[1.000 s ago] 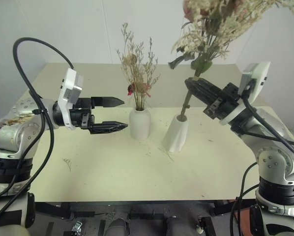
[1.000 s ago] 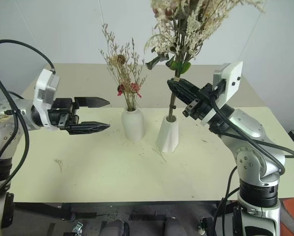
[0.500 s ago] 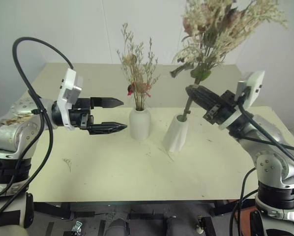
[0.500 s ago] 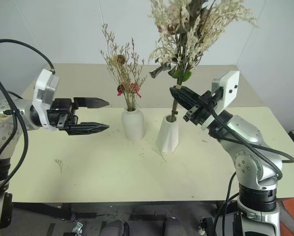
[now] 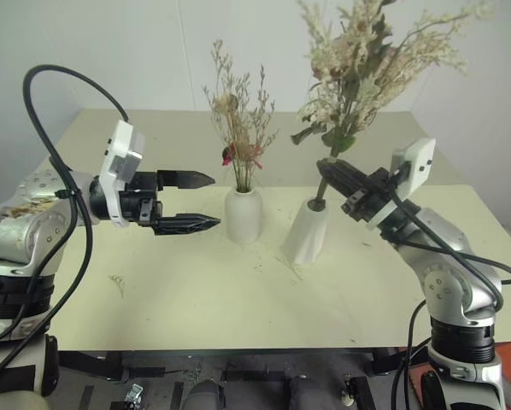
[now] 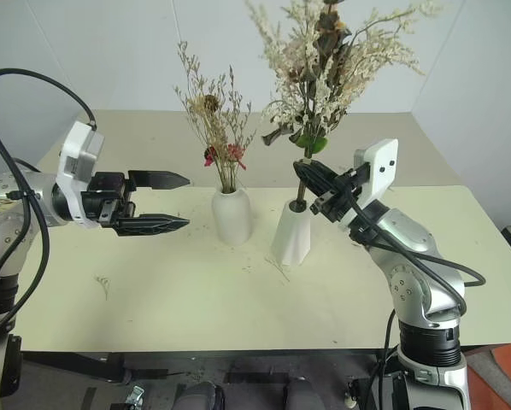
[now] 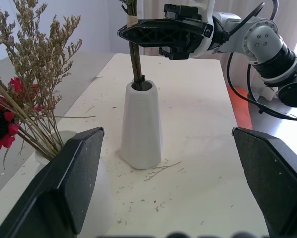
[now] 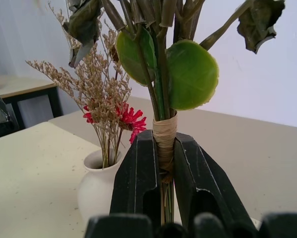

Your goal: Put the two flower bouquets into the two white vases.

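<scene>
right end effector is clamped on the cream bouquet, stem tip inside the cone vase. left end effector gapes empty at the bottle vase's nine o'clock. releasing this tilted, top-heavy bunch could topple the cone.

Pale table, white walls

A cream tabletop is strewn with tiny dried plant crumbs, with a loose sprig lying near its left side. Plain white walls stand behind.
</scene>
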Motion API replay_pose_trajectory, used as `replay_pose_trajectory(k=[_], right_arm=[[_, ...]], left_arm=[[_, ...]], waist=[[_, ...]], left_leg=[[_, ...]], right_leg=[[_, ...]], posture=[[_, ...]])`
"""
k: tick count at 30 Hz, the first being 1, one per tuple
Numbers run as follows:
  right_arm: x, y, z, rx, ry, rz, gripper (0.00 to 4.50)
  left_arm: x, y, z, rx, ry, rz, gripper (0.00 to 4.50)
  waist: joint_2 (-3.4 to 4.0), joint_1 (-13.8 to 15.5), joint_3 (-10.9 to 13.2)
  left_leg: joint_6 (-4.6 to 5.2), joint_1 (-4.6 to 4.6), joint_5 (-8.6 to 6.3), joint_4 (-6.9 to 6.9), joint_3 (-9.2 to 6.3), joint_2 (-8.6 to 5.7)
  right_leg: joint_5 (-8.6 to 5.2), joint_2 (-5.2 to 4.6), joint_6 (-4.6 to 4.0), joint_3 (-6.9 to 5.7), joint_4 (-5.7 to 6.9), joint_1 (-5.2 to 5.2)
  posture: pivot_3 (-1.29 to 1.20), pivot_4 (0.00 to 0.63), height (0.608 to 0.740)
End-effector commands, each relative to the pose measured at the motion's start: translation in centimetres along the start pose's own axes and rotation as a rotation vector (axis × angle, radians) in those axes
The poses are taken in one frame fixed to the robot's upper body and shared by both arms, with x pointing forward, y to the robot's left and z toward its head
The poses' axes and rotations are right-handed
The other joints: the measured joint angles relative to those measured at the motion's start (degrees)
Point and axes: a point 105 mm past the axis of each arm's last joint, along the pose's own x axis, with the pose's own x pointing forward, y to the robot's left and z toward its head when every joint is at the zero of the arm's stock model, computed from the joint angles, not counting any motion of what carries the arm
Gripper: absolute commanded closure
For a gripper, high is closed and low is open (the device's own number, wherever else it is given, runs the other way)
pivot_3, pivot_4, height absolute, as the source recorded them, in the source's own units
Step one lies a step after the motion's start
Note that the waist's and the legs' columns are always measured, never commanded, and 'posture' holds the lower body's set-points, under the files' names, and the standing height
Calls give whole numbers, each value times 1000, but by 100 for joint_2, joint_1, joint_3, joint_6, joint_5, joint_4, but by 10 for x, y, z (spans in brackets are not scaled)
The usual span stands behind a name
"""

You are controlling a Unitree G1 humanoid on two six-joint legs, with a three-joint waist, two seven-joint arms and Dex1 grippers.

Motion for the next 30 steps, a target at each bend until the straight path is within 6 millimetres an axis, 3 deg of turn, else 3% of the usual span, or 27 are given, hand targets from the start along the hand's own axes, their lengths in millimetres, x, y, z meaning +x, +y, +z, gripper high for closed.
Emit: replay_pose_trajectory(k=[1, 6, 14, 18, 25, 30], right_arm=[[2, 6, 11, -33, -51, 17, 4290], [0, 7, 0, -26, -21, 14, 4290], [-11, 8, -6, -31, 7, -3, 1584], [-28, 9, -7, -61, 49, 2, 157], [-77, -1, -8, -140, 232, 4, 45], [-98, -14, 1, -181, 299, -12, 45]], left_arm=[[-2, -1, 9, 48, -5, -1, 0], [-4, -2, 9, 49, -2, 1, 0], [-5, -2, 10, 52, 5, 3, 0], [-4, -1, 10, 51, 8, -3, 0], [-5, 0, 7, 29, 17, -2, 0], [-10, -3, 5, 24, 11, 17, 0]], waist=[[0, 0, 0], [0, 0, 0], [0, 1, 0], [0, 15, 0], [-1, 25, 0], [-1, -24, 0]], left_leg=[[0, 0, 0, 0, 0, 0], [0, 0, 0, 0, 0, 0], [0, 1, 0, 0, 0, 0], [0, -2, 0, 0, 0, 0], [0, 0, 0, 2, 0, -2], [0, 13, 0, 1, 1, -1]], right_leg=[[0, 0, 0, 0, 0, 0], [0, 0, 0, 0, 0, 0], [0, 0, 0, 0, 1, 0], [0, -1, 0, -1, -2, 0], [-1, -2, 1, -2, -4, 6], [-1, 0, 0, 5, 0, 12]], posture=[[0, 150, 740], [0, 150, 740], [0, 150, 740], [0, 150, 740], [0, 150, 740], [0, 150, 740]])
